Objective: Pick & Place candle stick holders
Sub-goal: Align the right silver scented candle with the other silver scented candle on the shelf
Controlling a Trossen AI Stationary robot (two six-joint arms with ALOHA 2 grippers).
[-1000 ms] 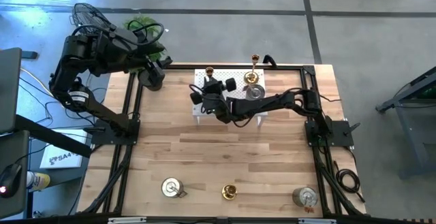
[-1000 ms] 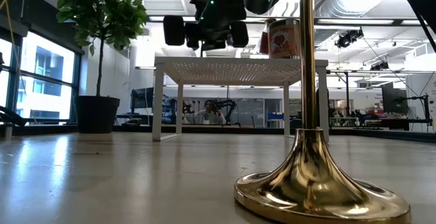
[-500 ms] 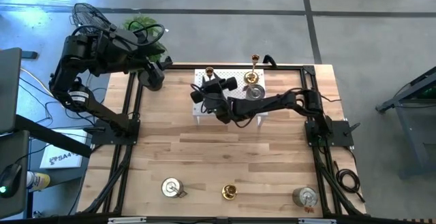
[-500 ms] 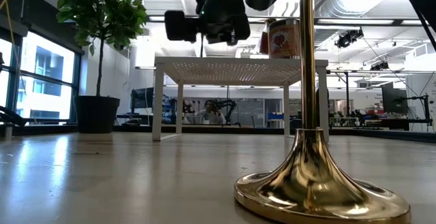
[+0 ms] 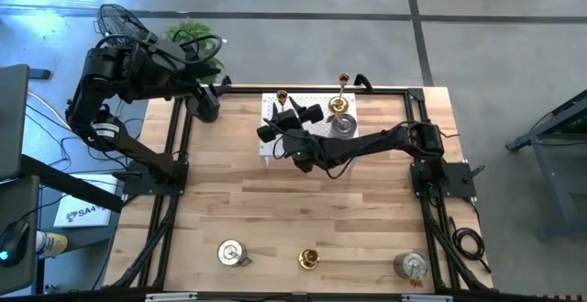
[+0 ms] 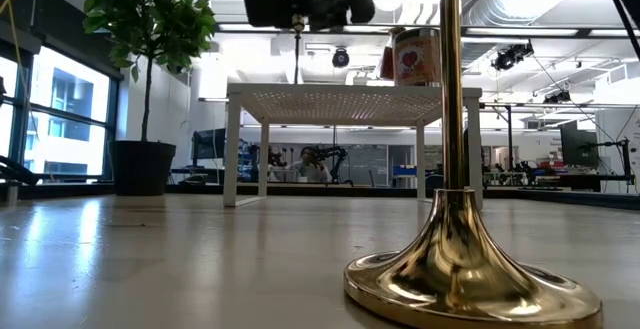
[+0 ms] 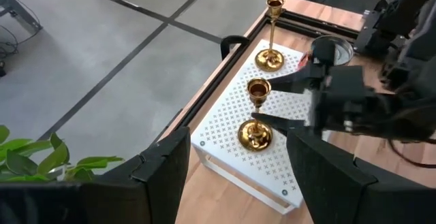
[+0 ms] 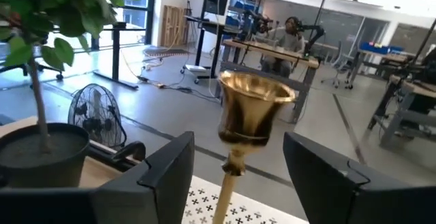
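Fingers of the right gripper (image 7: pixel 272 105) stand parted on either side of a gold candle stick holder (image 7: pixel 256 118) upright on the white perforated stand (image 5: pixel 271 109), not clamping it, while the left gripper (image 5: pixel 213 86), jaws parted and empty, waits by the tabletop (image 5: pixel 275 219) corner.

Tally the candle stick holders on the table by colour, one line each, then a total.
Gold brass: 3
Silver-grey: 2
Total: 5

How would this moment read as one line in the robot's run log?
right gripper: open around brass candlestick on white perforated stand | left gripper: open, parked at table's far-left corner
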